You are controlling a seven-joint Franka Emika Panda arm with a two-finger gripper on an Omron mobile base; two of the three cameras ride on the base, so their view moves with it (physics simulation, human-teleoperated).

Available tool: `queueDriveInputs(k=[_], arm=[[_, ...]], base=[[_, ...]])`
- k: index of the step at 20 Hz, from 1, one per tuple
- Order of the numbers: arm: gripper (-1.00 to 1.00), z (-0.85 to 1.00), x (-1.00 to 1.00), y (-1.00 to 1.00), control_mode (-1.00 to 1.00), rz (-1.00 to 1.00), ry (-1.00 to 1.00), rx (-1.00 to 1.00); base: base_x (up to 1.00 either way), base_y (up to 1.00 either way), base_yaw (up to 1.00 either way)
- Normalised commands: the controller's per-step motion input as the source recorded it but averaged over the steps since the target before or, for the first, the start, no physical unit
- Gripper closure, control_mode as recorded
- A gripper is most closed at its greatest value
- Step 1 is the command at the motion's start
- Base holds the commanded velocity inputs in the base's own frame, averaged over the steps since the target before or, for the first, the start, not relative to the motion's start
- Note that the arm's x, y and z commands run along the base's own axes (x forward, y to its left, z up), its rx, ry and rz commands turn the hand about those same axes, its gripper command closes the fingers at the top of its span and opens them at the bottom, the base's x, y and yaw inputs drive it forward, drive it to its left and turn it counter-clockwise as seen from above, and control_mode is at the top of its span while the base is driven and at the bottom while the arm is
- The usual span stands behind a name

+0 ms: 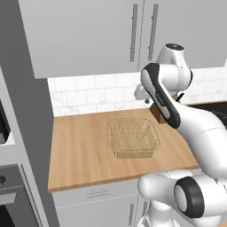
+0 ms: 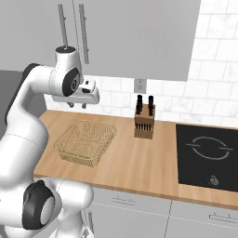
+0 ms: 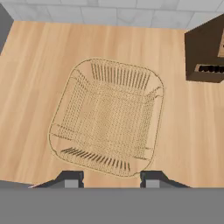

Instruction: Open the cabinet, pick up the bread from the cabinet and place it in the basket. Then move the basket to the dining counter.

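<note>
The cabinet [image 1: 88, 35] hangs above the worktop with both light-grey doors shut; its steel bar handles [image 1: 133, 33] meet at the middle. The bread is hidden behind those doors. An empty tan wire basket [image 1: 133, 137] [image 2: 86, 142] [image 3: 107, 131] sits on the wood worktop [image 1: 75, 146]. My gripper [image 3: 111, 179] [image 2: 77, 105] hovers above the basket's near rim, pointing down at it, below the cabinet's bottom edge. Its fingers stand apart with nothing between them. The dining counter is out of view.
A dark wooden knife block [image 2: 144, 122] [image 3: 205, 50] stands against the tiled wall right of the basket. A black cooktop [image 2: 207, 153] lies further right. A tall grey unit [image 1: 22, 133] bounds the worktop on the left.
</note>
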Motion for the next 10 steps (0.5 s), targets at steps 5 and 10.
queueDriveInputs(k=[5,10], arm=[[-1.0,-0.01,0.0,0.0,-1.0,0.0,0.02,-0.02],[-1.0,0.23,-0.07,-0.01,-1.0,0.0,-0.17,-0.03]], base=[[0.0,0.0,0.0],[0.0,0.0,0.0]])
